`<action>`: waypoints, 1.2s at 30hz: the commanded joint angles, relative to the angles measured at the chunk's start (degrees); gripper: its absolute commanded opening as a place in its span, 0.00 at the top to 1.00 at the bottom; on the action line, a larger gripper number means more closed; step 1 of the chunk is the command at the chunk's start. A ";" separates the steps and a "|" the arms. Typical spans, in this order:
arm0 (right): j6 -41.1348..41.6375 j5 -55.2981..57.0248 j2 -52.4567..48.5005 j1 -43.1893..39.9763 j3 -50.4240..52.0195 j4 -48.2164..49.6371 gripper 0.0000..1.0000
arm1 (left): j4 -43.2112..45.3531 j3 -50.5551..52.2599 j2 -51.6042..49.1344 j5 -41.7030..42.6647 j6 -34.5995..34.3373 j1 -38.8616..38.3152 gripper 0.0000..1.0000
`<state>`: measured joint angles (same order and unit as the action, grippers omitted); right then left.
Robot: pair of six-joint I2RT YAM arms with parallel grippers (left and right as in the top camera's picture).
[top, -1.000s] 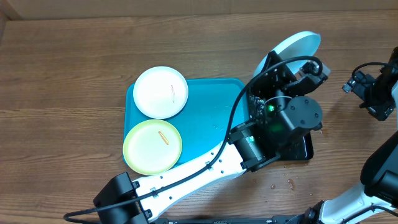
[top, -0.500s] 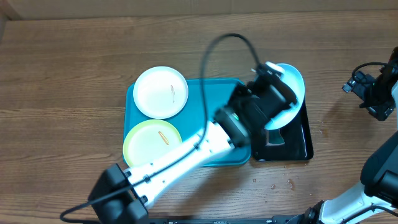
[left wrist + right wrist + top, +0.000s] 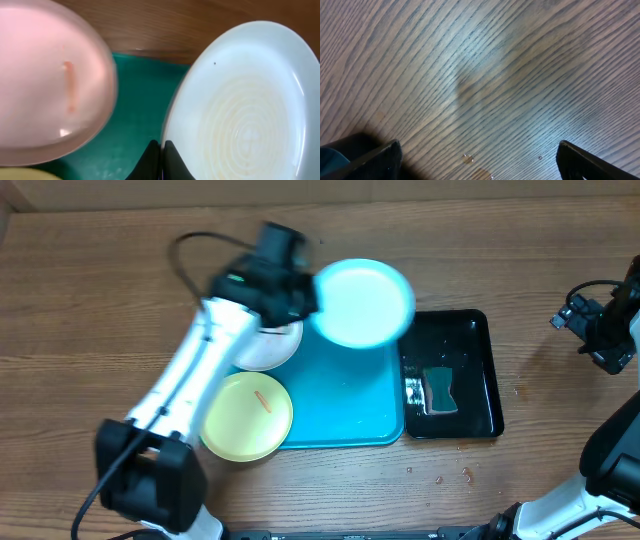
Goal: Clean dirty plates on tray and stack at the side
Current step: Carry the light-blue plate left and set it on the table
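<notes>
My left gripper (image 3: 312, 298) is shut on the left rim of the pale mint-blue plate (image 3: 363, 302) and holds it in the air over the far right part of the turquoise tray (image 3: 345, 395). In the left wrist view the jaws (image 3: 161, 152) pinch that plate's rim (image 3: 240, 110). The white plate (image 3: 272, 348), with an orange smear, lies on the tray's far left, partly hidden by my arm; it also shows in the left wrist view (image 3: 45, 75). The yellow-green plate (image 3: 247, 416) with an orange smear lies at the tray's near left. My right gripper (image 3: 480, 162) is open and empty over bare table.
A glossy black tray (image 3: 478, 370) with a dark sponge (image 3: 438, 390) lies right of the turquoise tray. Water drops (image 3: 450, 475) spot the wood near its front. The right arm (image 3: 600, 330) stays at the right edge.
My left arm has swung the mint-blue plate from over the black tray leftward to above the turquoise tray's far edge. The right arm has not moved.
</notes>
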<state>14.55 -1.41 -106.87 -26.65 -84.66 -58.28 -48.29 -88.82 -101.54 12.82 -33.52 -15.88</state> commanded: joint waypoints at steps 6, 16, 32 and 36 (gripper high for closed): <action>0.11 0.50 1.64 -0.20 -1.18 0.17 0.00 | -8.92 -0.68 -0.35 14.01 4.55 25.16 0.96; 0.11 0.50 1.64 -0.20 -1.18 0.17 0.00 | -12.76 -0.55 -0.35 0.90 7.37 48.02 0.96; 0.11 0.50 1.64 -0.20 -1.18 0.17 0.00 | -0.07 11.43 -0.35 -17.31 5.33 49.81 0.96; 0.11 0.50 1.64 -0.20 -1.18 0.17 0.00 | 5.84 16.35 -0.35 -17.29 7.69 48.52 0.96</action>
<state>14.55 -1.26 -106.87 -26.63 -84.66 -58.30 -44.66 -75.35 -101.56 -3.33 -28.08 33.67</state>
